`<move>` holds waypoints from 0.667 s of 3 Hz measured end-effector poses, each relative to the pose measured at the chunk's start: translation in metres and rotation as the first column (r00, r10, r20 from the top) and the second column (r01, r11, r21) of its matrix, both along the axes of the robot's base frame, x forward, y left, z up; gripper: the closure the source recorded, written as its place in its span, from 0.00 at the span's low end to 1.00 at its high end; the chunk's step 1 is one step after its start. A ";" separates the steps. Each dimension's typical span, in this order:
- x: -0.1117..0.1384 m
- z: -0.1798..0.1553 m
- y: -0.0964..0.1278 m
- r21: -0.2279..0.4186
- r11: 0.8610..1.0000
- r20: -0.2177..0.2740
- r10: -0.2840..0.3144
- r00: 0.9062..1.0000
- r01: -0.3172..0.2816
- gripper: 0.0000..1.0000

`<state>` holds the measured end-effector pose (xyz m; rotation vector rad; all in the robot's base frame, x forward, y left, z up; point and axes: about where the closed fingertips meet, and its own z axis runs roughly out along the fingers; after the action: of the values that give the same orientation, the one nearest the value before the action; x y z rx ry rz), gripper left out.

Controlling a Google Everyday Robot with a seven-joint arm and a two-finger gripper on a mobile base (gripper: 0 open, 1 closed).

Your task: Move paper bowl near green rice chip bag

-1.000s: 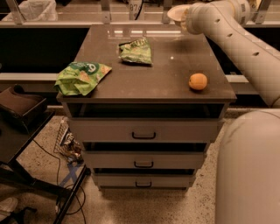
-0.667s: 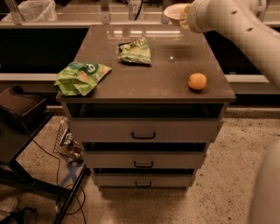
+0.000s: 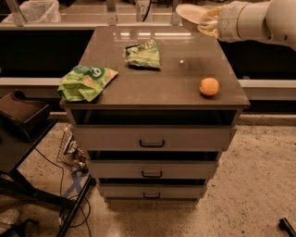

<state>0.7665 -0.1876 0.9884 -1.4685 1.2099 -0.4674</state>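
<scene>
The paper bowl [image 3: 190, 14] is off-white and held in the air above the far right corner of the brown cabinet top [image 3: 157, 83]. My gripper [image 3: 206, 23] is at the bowl's right side, shut on its rim, at the end of the white arm coming in from the upper right. The green rice chip bag [image 3: 84, 81] is bright light green and lies at the front left corner of the top, far from the bowl. An orange fruit [image 3: 209, 86] sits near the front right edge.
A smaller, darker green snack bag [image 3: 144, 54] lies at the back middle of the top. The cabinet has three drawers [image 3: 151, 143] below. A dark chair [image 3: 23, 115] and cables stand on the floor at the left. A counter runs behind.
My arm has drawn back to the right and out of the lower frame. The bowl has stayed in the gripper, above the far right corner.
</scene>
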 end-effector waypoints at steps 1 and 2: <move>-0.034 0.020 0.062 0.174 0.935 0.074 0.299 0.951 -0.308 1.00; -0.058 0.035 0.112 0.182 0.833 0.165 0.497 0.852 -0.522 1.00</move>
<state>0.7087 -0.0752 1.0232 -1.4776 0.7070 -0.0417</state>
